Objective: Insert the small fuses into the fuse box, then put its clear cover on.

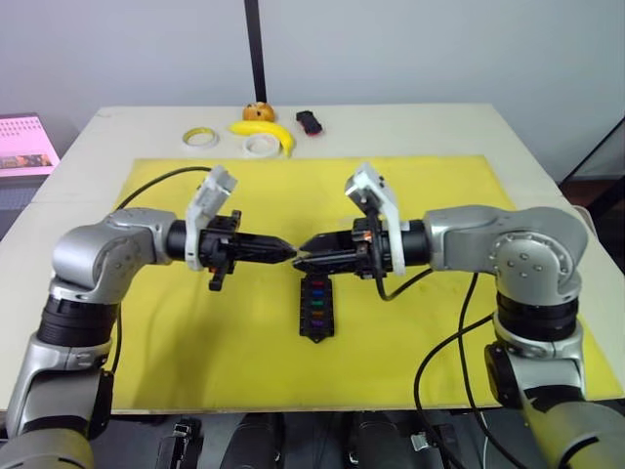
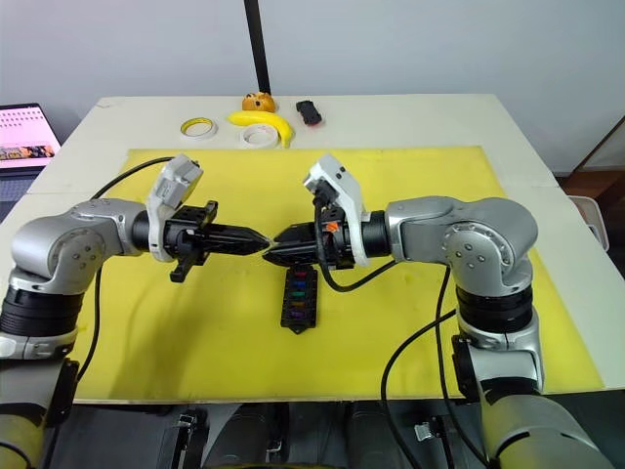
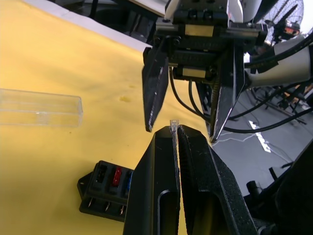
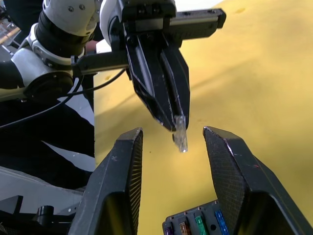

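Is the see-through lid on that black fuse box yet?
Off. The clear cover lies apart on the yellow mat; the fuse box slots are exposed.

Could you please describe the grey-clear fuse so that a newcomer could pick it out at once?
Above the yellow mat, the two grippers meet tip to tip. The grey-clear fuse is pinched in the left gripper. Unlike the coloured fuses in the fuse box, it is see-through.

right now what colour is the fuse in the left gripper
Grey-clear fuse, pinched in the left gripper; right wrist view shows it best.
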Motion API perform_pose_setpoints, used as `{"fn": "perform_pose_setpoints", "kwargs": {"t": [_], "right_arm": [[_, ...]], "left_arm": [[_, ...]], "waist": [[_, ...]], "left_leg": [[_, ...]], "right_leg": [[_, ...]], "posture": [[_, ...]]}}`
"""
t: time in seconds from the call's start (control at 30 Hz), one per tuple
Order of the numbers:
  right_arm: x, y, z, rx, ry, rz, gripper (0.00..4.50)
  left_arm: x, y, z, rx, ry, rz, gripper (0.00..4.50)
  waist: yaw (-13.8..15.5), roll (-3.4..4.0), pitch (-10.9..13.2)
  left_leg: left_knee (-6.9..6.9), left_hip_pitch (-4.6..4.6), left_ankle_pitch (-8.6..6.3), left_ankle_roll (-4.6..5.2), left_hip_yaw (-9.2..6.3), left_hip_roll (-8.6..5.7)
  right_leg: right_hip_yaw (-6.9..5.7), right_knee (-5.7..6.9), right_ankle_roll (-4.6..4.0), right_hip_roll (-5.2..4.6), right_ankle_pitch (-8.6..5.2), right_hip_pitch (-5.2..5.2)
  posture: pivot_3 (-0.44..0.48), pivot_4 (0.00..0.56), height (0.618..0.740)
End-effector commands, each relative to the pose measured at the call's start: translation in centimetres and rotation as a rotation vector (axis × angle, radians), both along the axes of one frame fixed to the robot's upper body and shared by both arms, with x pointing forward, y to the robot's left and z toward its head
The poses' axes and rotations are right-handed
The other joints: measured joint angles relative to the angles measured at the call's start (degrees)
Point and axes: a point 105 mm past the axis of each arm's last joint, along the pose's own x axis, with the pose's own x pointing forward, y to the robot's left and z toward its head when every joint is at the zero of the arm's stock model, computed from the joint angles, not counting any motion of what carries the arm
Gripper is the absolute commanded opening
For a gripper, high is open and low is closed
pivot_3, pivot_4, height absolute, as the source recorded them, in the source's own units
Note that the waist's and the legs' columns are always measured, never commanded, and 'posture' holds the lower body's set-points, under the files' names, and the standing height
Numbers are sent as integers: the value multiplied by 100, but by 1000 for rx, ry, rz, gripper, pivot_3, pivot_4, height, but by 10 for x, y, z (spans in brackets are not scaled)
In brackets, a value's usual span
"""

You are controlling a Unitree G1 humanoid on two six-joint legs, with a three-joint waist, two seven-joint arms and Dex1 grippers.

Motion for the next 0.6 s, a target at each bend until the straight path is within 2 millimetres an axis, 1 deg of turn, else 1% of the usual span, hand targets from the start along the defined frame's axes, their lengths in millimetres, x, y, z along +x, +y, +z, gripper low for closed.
{"fn": "perform_pose_setpoints", "kwargs": {"t": [0.03, 0.47, 0.57, 0.6], "right_arm": [[-4, 3, 10, 15, -29, 26, 1994], [-5, 4, 9, 10, -29, 33, 1994], [-6, 4, 10, 10, -37, 40, 1165], [-6, 4, 10, 11, -37, 41, 726]], "left_arm": [[-1, -1, 11, -9, -52, -11, 0], [0, 0, 10, -11, -54, -7, 0], [0, 0, 9, -12, -54, -8, 0], [0, 0, 8, -11, -55, -8, 0]], "waist": [[1, 0, 0], [-1, 0, 0], [-1, 0, 0], [0, 0, 0]], "left_leg": [[0, 0, 0, 0, 0, 0], [-1, 0, 0, 0, 0, 0], [-1, 0, 0, 0, 0, 0], [-1, 0, 0, 0, 0, 0]], "right_leg": [[0, 0, 0, 0, 0, 0], [0, -1, 0, 0, 0, 0], [0, -1, 0, 0, 0, 0], [0, -1, 0, 0, 0, 0]], "posture": [[0, 150, 740], [0, 150, 740], [0, 150, 740], [0, 150, 740]]}}
